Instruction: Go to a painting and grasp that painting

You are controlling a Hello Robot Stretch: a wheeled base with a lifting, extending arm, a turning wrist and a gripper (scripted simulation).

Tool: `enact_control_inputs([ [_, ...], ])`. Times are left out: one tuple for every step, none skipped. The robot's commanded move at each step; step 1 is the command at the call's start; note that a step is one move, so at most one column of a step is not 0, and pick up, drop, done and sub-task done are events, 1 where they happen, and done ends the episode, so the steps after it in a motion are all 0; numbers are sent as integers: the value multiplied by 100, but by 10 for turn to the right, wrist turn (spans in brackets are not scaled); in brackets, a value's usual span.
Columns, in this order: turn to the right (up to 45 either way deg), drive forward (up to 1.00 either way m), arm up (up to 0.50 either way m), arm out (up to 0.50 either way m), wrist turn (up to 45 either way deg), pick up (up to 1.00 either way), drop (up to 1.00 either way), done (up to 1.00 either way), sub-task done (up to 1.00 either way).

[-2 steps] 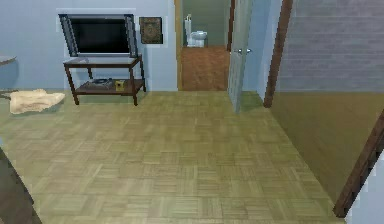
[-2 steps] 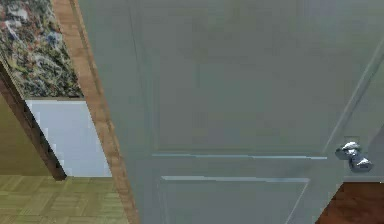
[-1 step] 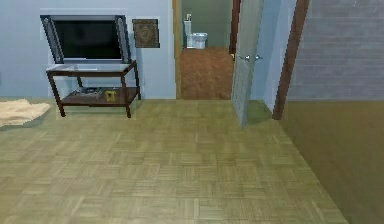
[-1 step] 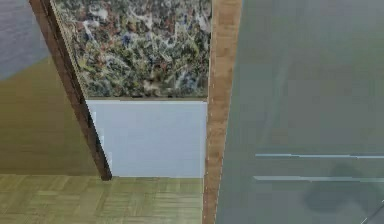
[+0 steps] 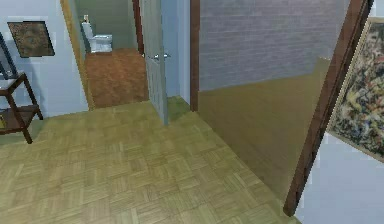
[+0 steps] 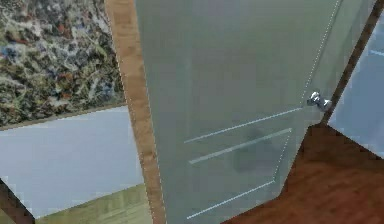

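Looking across parquet floor (image 5: 130, 170) in fwd view; large mottled painting (image 5: 362, 100) hanging at right edge on pale wall, just beside brown door frame (image 5: 325, 115). Also appearing upper left in arm side view, sitting above bare pale wall, its right side meeting wooden jamb (image 6: 135, 110). Grey door (image 6: 230, 100) w/ silver knob (image 6: 318, 99) standing just right of that jamb, dark wood floor (image 6: 330, 185) lying below. Small framed painting (image 5: 30, 38) hanging far left in fwd view, above dark shelf unit (image 5: 15, 100), well apart from the large one. Farther back, open doorway showing white toilet (image 5: 98, 38) on reddish floor. Pincer state: can't tell. Painting's position rel. to pincer: can't tell either.
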Motion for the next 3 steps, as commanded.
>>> enact_control_inputs([
  [0,10,0,0,0,0,0,0,0],
  [-300,0,0,0,0,0,0,0,0],
  [0,25,0,0,0,0,0,0,0],
])
